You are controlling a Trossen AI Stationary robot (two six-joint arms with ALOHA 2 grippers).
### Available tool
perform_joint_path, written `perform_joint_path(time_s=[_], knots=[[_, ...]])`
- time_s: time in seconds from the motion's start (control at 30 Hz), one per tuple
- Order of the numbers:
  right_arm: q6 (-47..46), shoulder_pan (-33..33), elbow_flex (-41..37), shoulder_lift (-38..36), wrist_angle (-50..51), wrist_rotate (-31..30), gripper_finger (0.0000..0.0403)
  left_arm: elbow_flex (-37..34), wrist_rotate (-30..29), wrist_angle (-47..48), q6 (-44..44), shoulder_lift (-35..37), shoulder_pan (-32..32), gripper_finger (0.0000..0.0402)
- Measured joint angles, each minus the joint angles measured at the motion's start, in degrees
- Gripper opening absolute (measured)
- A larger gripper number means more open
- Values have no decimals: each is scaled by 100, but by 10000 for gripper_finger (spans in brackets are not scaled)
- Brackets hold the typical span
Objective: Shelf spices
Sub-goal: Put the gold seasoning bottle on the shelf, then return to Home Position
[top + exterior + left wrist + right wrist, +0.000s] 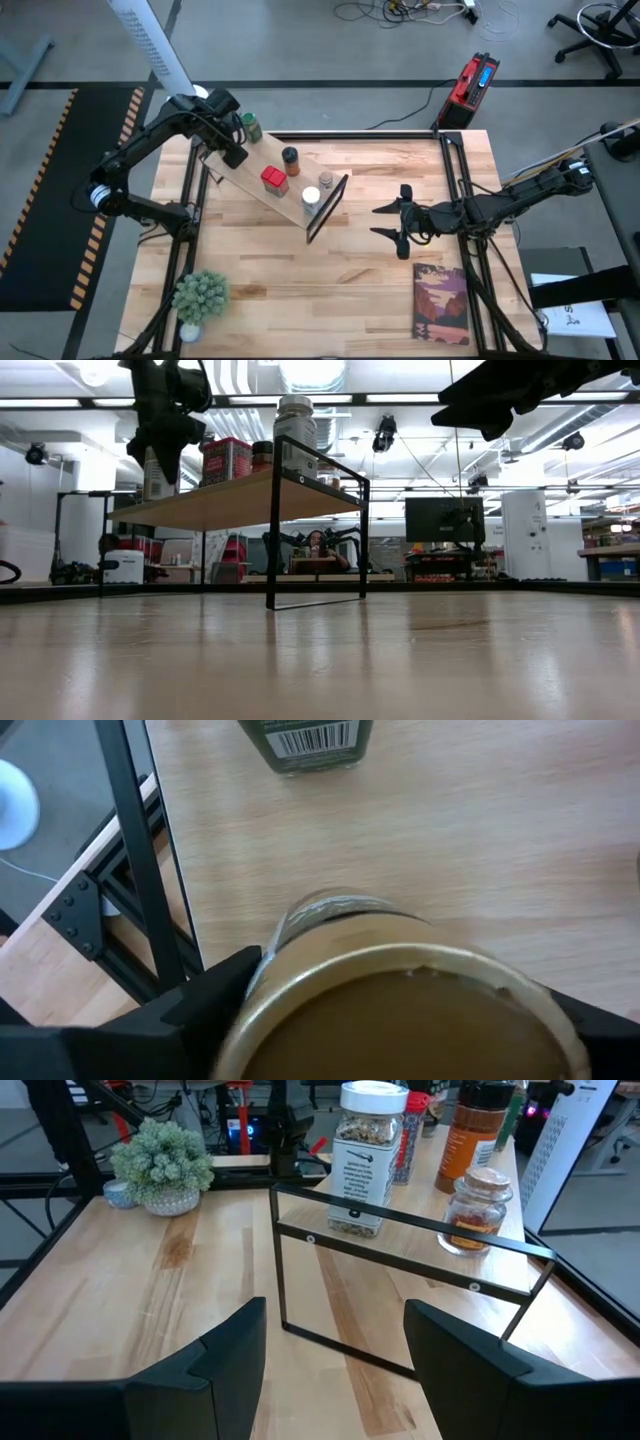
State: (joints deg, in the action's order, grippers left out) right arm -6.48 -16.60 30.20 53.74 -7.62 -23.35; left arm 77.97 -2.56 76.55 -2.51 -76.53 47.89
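Overhead, left hand [232,152] meets shelf [250,175]; wrist view reveals clamped tan-topped jar [400,1010].

You're in robotics lab: concrete floor with loose cables [400,10], hazard-striped mat [55,200], office chair base [600,25], ceiling strip lights [420,398], monitor [444,520], aluminium-framed wooden table [350,265], person seated behind [318,545].

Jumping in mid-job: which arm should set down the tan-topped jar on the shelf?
Left. The left gripper is shut on the tan-topped jar over the shelf's far end, beside the green-lidded jar. The right gripper hangs open and empty past the frame.
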Motion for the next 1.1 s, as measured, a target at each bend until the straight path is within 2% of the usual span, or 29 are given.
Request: perform_joint_path(time_s=[0.27, 0.53, 0.83, 0.97, 1.1], knots=[[4, 0, 0, 0, 1, 0, 213, 0, -5, 94, -2, -6, -6, 331], [7, 0, 0, 0, 2, -17, 213, 204, 10, 249, -81, 14, -6, 335], [84, 0, 0, 0, 2, -68, 213, 1684, 114, 514, -277, 23, -28, 328], [263, -2, -4, -152, 112, -67, 213, 2443, 875, 545, -257, 93, -105, 328], [256, -2, -4, -718, 322, -120, 213, 2888, 1400, 360, -155, 334, -493, 318]])
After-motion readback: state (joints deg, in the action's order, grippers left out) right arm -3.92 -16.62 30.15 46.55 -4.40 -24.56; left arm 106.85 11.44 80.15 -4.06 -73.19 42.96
